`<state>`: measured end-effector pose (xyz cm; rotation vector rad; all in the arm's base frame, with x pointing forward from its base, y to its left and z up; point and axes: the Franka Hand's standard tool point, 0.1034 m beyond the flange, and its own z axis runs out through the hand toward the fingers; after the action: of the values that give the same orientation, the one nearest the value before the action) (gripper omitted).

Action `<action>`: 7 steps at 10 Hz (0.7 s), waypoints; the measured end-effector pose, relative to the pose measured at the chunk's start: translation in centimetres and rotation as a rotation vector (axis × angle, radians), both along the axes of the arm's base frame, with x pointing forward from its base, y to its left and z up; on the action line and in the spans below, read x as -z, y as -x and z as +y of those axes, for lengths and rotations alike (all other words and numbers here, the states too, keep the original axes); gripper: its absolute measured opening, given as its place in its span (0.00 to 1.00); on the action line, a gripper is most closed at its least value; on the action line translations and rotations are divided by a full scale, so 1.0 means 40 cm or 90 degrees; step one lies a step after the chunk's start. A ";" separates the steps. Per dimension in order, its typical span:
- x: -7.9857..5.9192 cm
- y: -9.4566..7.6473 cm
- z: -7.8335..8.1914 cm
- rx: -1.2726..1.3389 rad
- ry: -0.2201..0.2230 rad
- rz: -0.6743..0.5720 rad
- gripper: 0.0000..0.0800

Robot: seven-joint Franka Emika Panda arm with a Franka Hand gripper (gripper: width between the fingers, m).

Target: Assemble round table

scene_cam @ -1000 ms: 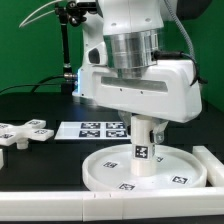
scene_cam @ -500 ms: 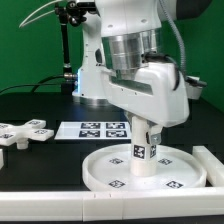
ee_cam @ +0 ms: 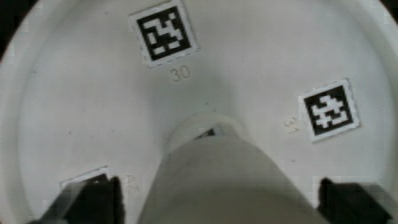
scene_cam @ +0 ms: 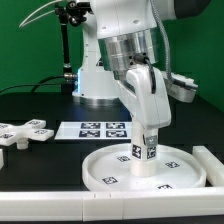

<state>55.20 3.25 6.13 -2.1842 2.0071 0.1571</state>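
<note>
The large rimmed round disc lies flat on the black table, tags facing up. The short cylindrical leg stands upright at its centre. My gripper comes down from above and is shut on the leg's upper part, with the hand turned at a slant. In the wrist view the leg fills the middle between my two dark fingers, with the disc and its tags beneath. The cross-shaped foot piece lies loose at the exterior view's left.
The marker board lies flat behind the disc. A long white bar runs along the front edge, and a white block stands at the exterior view's right of the disc. A black stand rises at the back.
My hand has turned about its vertical axis over the disc. The leg has turned with it and now shows two tags, and the disc has turned too.
</note>
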 end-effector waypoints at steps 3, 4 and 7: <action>-0.007 -0.005 0.052 -0.088 0.032 -0.010 0.80; -0.016 -0.007 0.084 -0.153 0.049 -0.020 0.81; -0.024 0.099 0.123 -0.243 0.059 -0.051 0.81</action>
<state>51.23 8.16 7.08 -2.5669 1.5682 0.0242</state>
